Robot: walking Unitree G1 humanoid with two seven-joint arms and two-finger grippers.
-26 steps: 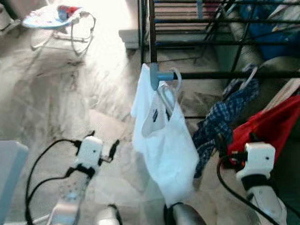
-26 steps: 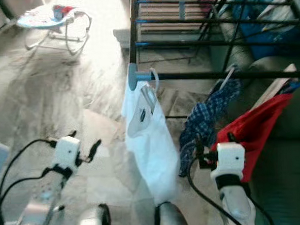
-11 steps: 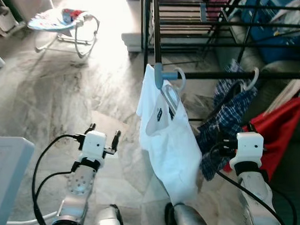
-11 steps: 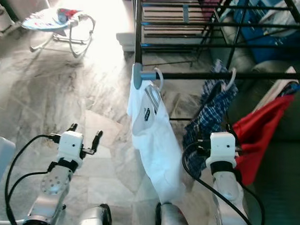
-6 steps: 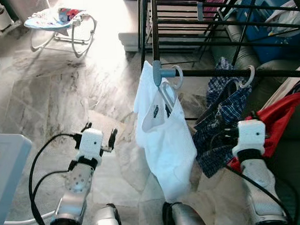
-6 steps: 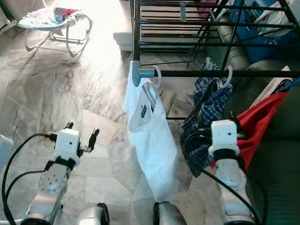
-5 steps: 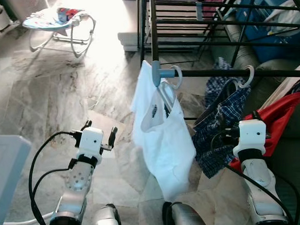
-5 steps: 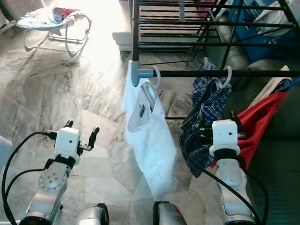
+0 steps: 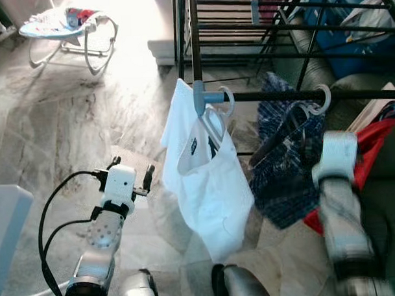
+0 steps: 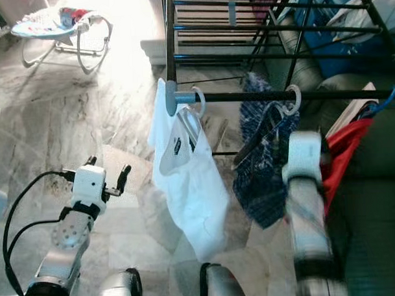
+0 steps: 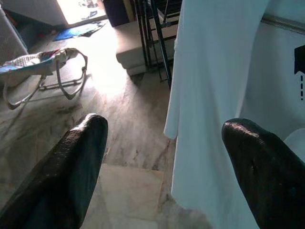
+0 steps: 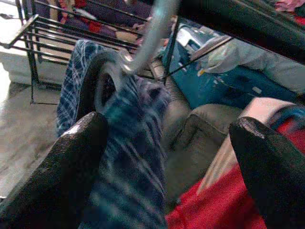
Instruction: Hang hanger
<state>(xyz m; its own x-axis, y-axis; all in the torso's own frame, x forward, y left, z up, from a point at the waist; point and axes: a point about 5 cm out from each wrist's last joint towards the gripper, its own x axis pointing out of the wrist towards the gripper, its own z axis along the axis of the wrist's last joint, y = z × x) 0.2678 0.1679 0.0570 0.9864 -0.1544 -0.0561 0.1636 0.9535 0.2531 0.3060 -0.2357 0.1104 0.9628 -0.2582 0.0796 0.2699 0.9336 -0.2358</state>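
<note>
hanger point(image 9: 320, 98) with the plaid shirt point(image 9: 286, 164) now sits hooked over the black rail point(image 9: 273, 95) of the drying rack point(image 9: 195, 37), at about 2 o'clock in the head views; a second ago the right arm sat lower, close against the shirt's lower folds, and it has since risen, motion-blurred, to just under the hook. right pincer point(image 12: 167, 157): fingers spread wide, nothing between them in the wrist view, the hook and plaid cloth directly ahead. judgement: the garment has been released, the rail carries the load, and the hanging step reads as essentially complete; what remains is to draw the arm clear without snagging the cloth. risk noted: the shirt hangs bunched and skewed on the hanger, so a brush from the arm could tip it off. left pincer point(image 9: 131, 178): at 8 o'clock, fingers apart and empty, unchanged in pose over the last second, facing the white t-shirt point(image 9: 205, 180), which hangs from its own hanger at the rail's blue end cap point(image 9: 200, 99). red garment point(image 9: 373, 148) hangs from the rail at 3 o'clock beyond the right arm, in front of a dark green sofa point(image 10: 368, 207). floor point(image 9: 61, 133): grey marbled tile, strongly sunlit toward 12 o'clock. baby bouncer point(image 9: 63, 26) stands at 10 o'clock, well apart from the rack. blue items point(image 10: 349, 32) lie behind the rack; their nature cannot be told.
</note>
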